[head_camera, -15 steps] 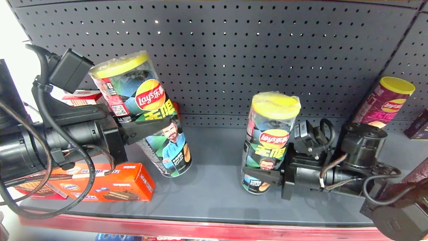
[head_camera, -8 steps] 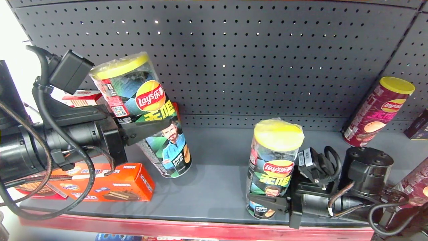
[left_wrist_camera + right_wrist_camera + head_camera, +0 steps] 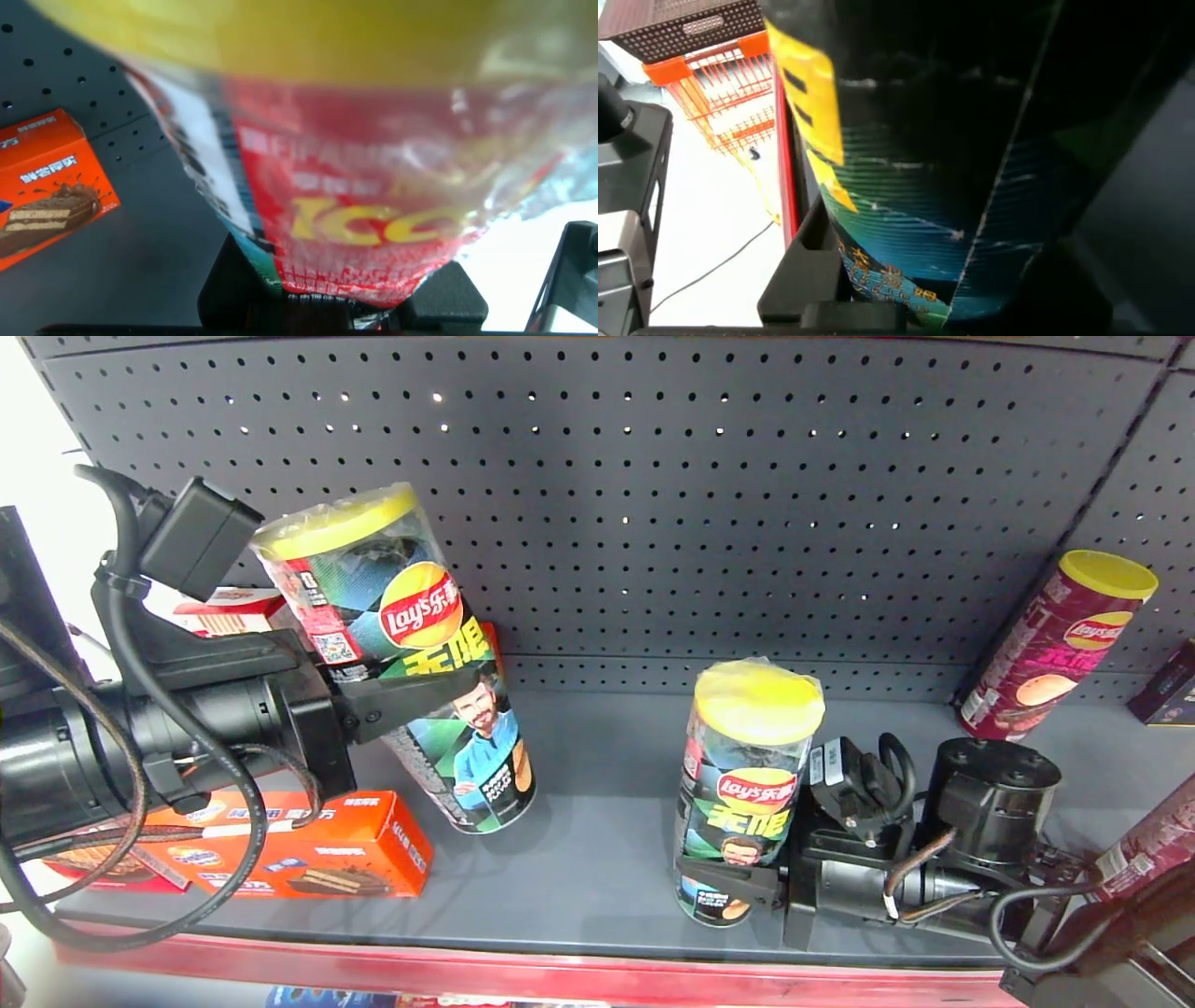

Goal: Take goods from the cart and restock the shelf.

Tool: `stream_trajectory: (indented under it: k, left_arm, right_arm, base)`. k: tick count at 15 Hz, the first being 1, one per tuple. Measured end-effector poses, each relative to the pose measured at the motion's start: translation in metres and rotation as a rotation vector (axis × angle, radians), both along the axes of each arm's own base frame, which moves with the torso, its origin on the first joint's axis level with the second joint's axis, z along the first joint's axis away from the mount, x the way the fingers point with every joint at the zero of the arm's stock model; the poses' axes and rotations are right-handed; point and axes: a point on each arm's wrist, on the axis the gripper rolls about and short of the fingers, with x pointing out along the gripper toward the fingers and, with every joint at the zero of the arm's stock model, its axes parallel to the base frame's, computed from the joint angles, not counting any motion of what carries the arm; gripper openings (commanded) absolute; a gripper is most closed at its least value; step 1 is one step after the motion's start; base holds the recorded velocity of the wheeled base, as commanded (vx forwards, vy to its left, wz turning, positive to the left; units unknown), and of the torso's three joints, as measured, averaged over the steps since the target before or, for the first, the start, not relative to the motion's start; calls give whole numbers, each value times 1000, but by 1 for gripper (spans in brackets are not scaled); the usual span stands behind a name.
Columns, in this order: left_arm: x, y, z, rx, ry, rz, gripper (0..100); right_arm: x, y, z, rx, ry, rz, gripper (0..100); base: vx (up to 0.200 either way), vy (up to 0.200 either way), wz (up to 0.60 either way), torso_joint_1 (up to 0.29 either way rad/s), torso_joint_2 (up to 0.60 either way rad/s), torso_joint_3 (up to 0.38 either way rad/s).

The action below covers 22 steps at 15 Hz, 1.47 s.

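My left gripper (image 3: 420, 700) is shut on a yellow-lidded chips can (image 3: 411, 616) with a green and black label. It is tilted, its base low over the left part of the grey shelf (image 3: 597, 859). Close up, this can (image 3: 374, 187) rises from the jaws. My right gripper (image 3: 733, 877) is shut on the lower part of a matching can (image 3: 752, 775), upright near the shelf's front edge right of centre. I cannot tell whether its base touches the shelf. From the right wrist, that can (image 3: 952, 168) shows, with an orange shopping cart (image 3: 719, 84) beyond.
An orange wafer box (image 3: 308, 845) lies at the front left, with a red-and-white box (image 3: 229, 607) behind the left arm. A maroon can (image 3: 1060, 630) leans at the back right. Another maroon pack (image 3: 1148, 845) sits at the right edge. A perforated panel (image 3: 653, 476) backs the shelf.
My right gripper has brought its can from deeper on the shelf toward the front edge, then a little to the left. The left arm and its can have barely moved.
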Motion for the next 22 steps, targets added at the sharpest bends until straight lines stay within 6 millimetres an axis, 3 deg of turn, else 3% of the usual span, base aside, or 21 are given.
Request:
stream_trajectory:
  k: [1,9,13,22]
  left_arm:
    - [0,0,0,0,1,0,0]
    - [-1,0,-1,1,3,-3,0]
    - [-1,-1,-2,2,6,-7,0]
    - [-3,-3,-3,3,8,-21,0]
  right_arm:
    - [0,0,-1,-1,0,1,100]
    - [-10,-11,-2,-10,1,-12,100]
    - [-28,-25,-2,-21,18,-21,100]
    - [-73,-65,23,24,-60,-110,100]
  base:
    - [0,0,0,0,0,0]
    - [0,0,0,0,0,0]
    - [0,0,0,0,0,0]
    - [0,0,0,0,0,0]
